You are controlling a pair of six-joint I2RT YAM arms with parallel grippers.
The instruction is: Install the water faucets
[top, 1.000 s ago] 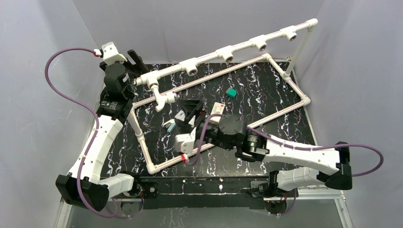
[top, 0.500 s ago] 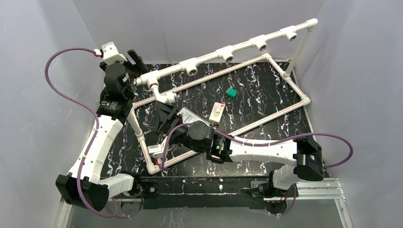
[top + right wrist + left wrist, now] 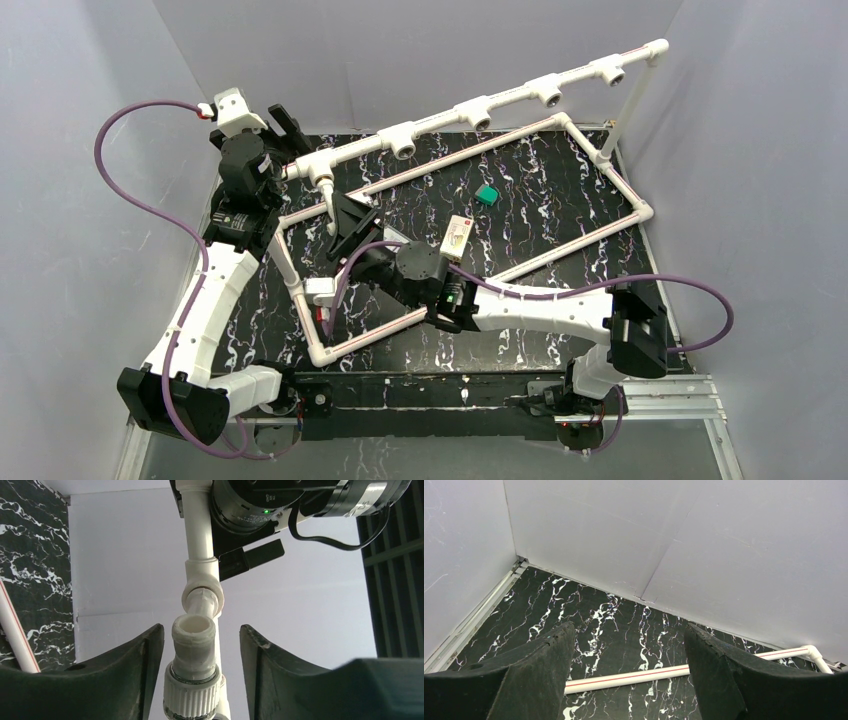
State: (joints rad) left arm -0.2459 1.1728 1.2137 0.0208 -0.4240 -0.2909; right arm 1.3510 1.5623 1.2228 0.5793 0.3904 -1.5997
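Right end effector (image 3: 200,630) – jaws spread, one finger each side of water faucet (image 3: 194,652), narrow gap both sides. Water faucet hangs under leftmost tee socket (image 3: 201,585) of pipe rail (image 3: 480,105), above tabletop (image 3: 560,190). Left end effector (image 3: 629,629) – spread wide, holding nothing, by rail's left end.

Black marbled table (image 3: 560,190): pipe frame (image 3: 640,212), green block (image 3: 487,194), small box (image 3: 458,237)

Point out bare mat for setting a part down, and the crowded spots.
Bare: mat inside the frame right of the green block; the far-left corner behind the frame. Crowded: the left end of the rail, where the right gripper flanks the faucet.
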